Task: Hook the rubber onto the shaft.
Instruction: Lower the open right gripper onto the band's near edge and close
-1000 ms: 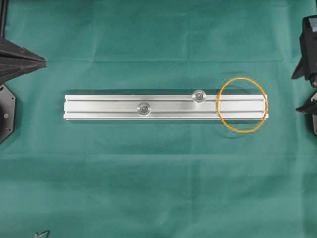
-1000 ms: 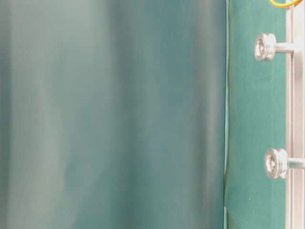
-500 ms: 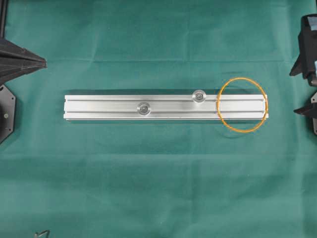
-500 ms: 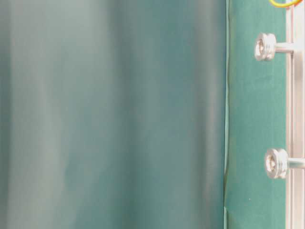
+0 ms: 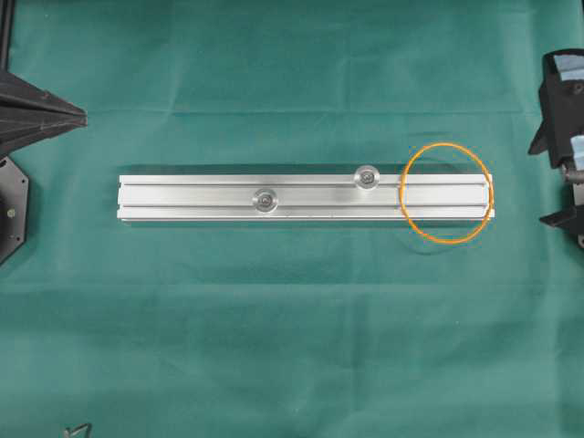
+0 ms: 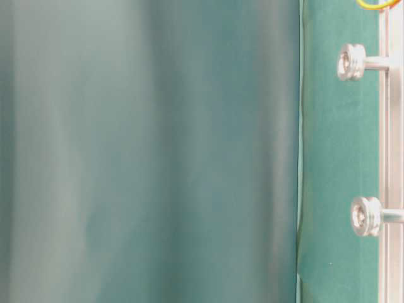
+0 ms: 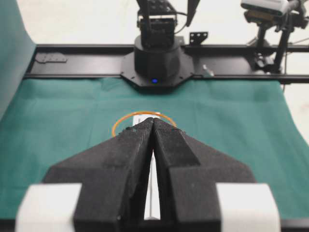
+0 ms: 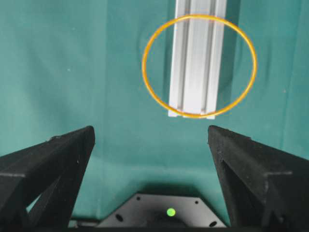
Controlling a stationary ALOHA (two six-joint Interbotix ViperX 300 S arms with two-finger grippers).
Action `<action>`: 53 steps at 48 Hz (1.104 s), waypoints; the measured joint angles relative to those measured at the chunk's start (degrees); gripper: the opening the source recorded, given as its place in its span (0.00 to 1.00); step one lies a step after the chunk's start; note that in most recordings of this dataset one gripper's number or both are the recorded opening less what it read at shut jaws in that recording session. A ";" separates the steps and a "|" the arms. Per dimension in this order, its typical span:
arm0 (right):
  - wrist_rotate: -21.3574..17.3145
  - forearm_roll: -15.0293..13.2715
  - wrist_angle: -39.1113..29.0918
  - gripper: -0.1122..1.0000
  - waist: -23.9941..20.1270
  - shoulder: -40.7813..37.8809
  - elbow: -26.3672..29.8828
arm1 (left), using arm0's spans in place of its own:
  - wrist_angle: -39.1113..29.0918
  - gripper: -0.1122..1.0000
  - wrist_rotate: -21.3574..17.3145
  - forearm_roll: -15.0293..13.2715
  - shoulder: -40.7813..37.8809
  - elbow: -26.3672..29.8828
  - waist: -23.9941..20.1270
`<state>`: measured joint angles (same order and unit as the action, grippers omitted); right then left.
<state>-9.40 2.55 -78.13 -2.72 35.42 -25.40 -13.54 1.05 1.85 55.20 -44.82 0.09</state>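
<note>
Rubber [image 5: 446, 192]: flat loop draped over rail [image 5: 201, 198] end, unhooked.
Right gripper [image 8: 150, 145]: nearer, jaws wide, empty.
Left gripper [image 7: 153, 126]: far, jaws pressed together.

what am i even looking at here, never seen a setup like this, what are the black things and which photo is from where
This is a two-armed robot at a table covered in green cloth. The black wedge shapes are its grippers, the pincers at the end of each arm.

One picture looks straight down from above. One sits at table height, turned sideways and mostly blurred cloth. Two come from cameras on the wrists, looking out past the fingers.

On the cloth lies a long silver aluminium rail with two small round-headed metal pegs standing up from it. A thin orange rubber band lies loose in a ring over the rail's right end, not hooked on either peg.

The left gripper is shut and empty. The right gripper is open wide, facing the band, holding nothing.
</note>
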 measured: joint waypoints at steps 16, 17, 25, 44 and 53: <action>-0.18 0.44 3.25 0.98 -0.62 -2.29 -2.81 | 0.00 0.10 0.00 0.00 0.00 0.00 0.09; -0.35 0.53 3.69 0.98 -0.79 -2.46 -3.25 | 0.00 0.10 0.00 0.00 0.00 0.00 0.00; -1.41 0.97 7.12 0.98 -1.41 -3.96 -6.59 | -0.09 0.10 0.00 0.00 0.00 0.00 0.09; -2.37 1.05 18.37 0.98 -3.16 -7.12 -14.41 | -0.26 0.10 0.00 0.00 0.00 0.00 0.00; -3.52 1.05 24.26 0.98 -3.96 -9.76 -17.58 | -0.26 0.10 0.00 0.00 0.00 0.00 0.00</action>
<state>-12.92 3.60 -53.88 -6.68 25.66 -42.98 -13.80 1.05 1.85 55.20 -44.82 0.09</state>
